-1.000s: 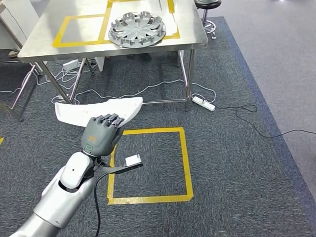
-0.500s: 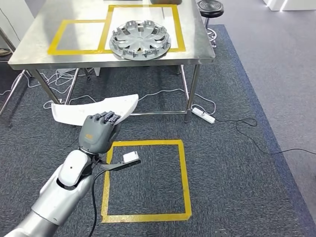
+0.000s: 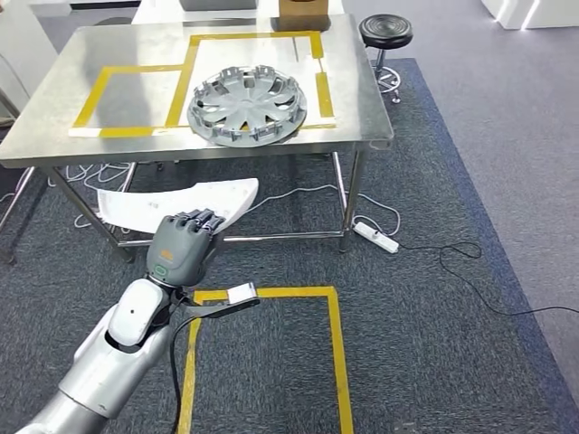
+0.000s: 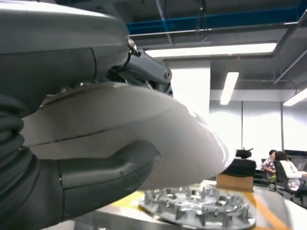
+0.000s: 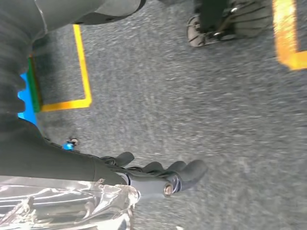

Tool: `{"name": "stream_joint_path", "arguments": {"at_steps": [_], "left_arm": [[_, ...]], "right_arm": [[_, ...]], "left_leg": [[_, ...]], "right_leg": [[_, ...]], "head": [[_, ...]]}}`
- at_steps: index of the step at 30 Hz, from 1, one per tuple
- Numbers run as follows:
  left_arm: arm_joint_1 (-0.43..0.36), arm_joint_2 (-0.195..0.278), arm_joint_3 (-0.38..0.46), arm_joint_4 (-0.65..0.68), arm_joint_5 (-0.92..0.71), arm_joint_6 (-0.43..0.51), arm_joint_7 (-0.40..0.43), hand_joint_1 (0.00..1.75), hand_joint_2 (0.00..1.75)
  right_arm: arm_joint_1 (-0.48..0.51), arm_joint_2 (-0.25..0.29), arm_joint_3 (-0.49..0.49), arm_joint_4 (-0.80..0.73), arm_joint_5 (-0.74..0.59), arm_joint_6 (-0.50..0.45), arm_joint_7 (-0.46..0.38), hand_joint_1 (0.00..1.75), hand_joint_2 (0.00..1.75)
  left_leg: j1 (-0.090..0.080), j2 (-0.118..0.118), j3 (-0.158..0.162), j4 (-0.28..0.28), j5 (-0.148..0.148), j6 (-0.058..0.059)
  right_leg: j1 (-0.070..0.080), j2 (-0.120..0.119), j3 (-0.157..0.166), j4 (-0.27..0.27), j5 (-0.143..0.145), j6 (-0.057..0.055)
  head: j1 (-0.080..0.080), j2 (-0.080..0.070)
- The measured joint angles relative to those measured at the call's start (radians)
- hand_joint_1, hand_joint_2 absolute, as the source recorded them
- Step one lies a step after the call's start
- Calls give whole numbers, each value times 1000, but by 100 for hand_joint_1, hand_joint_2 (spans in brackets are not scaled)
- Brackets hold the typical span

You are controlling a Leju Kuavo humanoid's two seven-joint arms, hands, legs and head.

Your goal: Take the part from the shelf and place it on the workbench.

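The part is a long, curved white panel (image 3: 229,196), and my left hand (image 3: 181,246) grips it near its middle and holds it level in front of the workbench (image 3: 129,99). The steel bench top carries yellow tape outlines, and a silver hubcap (image 3: 247,101) lies on its right half. In the left wrist view the white panel (image 4: 145,120) lies across the palm with the thumb (image 4: 108,167) under it, and the hubcap (image 4: 195,211) is just beyond. My right hand (image 5: 159,177) hangs above the carpet, holding nothing, its fingers stretched out.
A yellow tape square (image 3: 335,344) marks the dark carpet just ahead of me. Cables and a power strip (image 3: 377,237) lie under the bench by its legs. A black stool (image 3: 385,32) stands at the bench's far right, and a cardboard box (image 3: 300,11) stands behind it.
The whole picture has shifted down: the camera has moved and the bench now stands nearer and fuller in view. My left hand still holds the white panel the same way.
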Motion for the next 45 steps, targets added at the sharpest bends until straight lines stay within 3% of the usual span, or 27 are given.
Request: {"name": "stream_joint_path", "arguments": {"at_steps": [2,3,4,5,7,9,10,13,15,17,18,19,20,23,24,25,28,35,42,44,45], "left_arm": [[1,0,-1,0,0,0,0,175,175],[3,0,-1,1,0,0,0,175,175],[4,0,-1,1,0,0,0,175,175],[4,0,-1,1,0,1,0,175,175],[5,0,-1,2,0,7,-1,175,175],[5,0,-2,2,0,15,-4,175,175],[6,-1,-3,2,0,18,-6,175,175],[6,-3,-2,2,0,25,-9,175,175],[7,-4,0,2,0,28,-12,175,175],[10,-6,0,2,0,30,-19,175,175],[12,-6,-1,2,0,30,-22,175,175],[15,-7,-1,2,0,29,-24,175,175],[17,-7,-1,2,0,29,-26,175,175],[17,-8,-1,2,0,27,-29,175,175],[16,-9,-1,2,0,26,-29,175,175],[15,-9,-1,2,0,24,-29,175,175],[15,-8,0,2,0,22,-28,175,175],[11,-8,0,2,0,20,-26,175,175],[8,-8,1,2,0,20,-24,175,175],[6,-9,1,2,0,20,-24,175,175],[6,-9,1,2,0,20,-24,175,175]], "right_arm": [[2,0,0,0,0,0,0,0,175],[3,0,-1,0,0,0,0,0,175],[4,0,-1,0,0,0,0,0,175],[4,0,-2,0,0,0,0,0,175],[3,0,-2,0,0,0,0,0,175],[1,-1,-3,-1,0,0,0,0,175],[0,-2,-3,-1,0,-1,0,0,175],[-4,-2,-4,-1,0,-1,0,0,175],[-5,-2,-4,-1,1,-1,0,0,175],[-5,-2,-4,-1,1,-2,0,0,175],[-5,-2,-4,-1,2,-2,0,0,175],[-4,-2,-4,-1,2,-2,0,0,175],[-3,-2,-4,-1,2,-1,-1,0,175],[-2,-2,-4,-1,3,-1,-3,0,175],[-2,-2,-4,-1,3,-1,-3,0,175],[-1,-2,-4,-1,3,-1,-3,0,175],[-1,-2,-5,-1,3,-1,-4,0,175],[-1,-1,-5,-1,3,0,-5,0,175],[-2,-1,-5,-1,4,0,-5,0,175],[-3,-1,-5,-1,4,0,-5,0,175],[-3,-1,-5,-1,4,0,-5,0,175]], "left_leg": [[7,4,-86,83,-61,-11],[10,5,-119,95,-86,-14],[12,6,-137,82,-90,-16],[14,7,-143,48,-71,-19],[21,13,-135,-67,44,-27],[28,29,-128,-147,135,-25],[29,34,-130,-159,149,-20],[26,29,-127,-157,147,6],[26,25,-121,-160,144,24],[20,23,-114,-159,133,36],[17,21,-109,-159,127,39],[13,19,-103,-159,120,42],[10,17,-95,-159,113,42],[3,13,-67,-158,91,39],[1,11,-62,-156,85,37],[-1,10,-60,-154,80,39],[-3,11,-58,-155,77,48],[-4,12,-54,-164,74,38],[-2,13,-50,-173,73,41],[5,15,-44,-181,76,46],[7,16,-42,-182,75,47]], "right_leg": [[-4,0,29,-1,-26,2],[-6,1,45,-1,-39,4],[-9,2,63,-1,-53,6],[-12,2,82,-1,-65,9],[-15,4,117,2,-91,20],[-12,5,134,5,-121,33],[-10,4,140,4,-136,38],[-13,-4,151,6,-166,54],[-14,-8,120,84,-207,62],[-12,-9,35,225,-265,63],[-11,-9,-8,280,-276,62],[-10,-9,-38,302,-265,59],[-8,-8,-50,284,-230,54],[3,-8,-15,96,-75,31],[5,-8,-3,51,-45,28],[7,-8,2,31,-33,29],[7,-6,4,26,-33,37],[6,-4,2,26,-39,30],[4,-5,4,25,-44,39],[4,-6,-21,78,-75,49],[2,-7,-51,137,-104,54]], "head": [[-4,0],[-4,0],[-4,0],[-4,0],[-6,0],[-9,0],[-9,0],[-5,0],[-3,0],[-3,0],[-3,0],[-3,0],[-3,0],[-3,0],[-3,0],[-4,0],[-4,0],[-5,0],[-4,0],[-1,0],[0,0]]}}
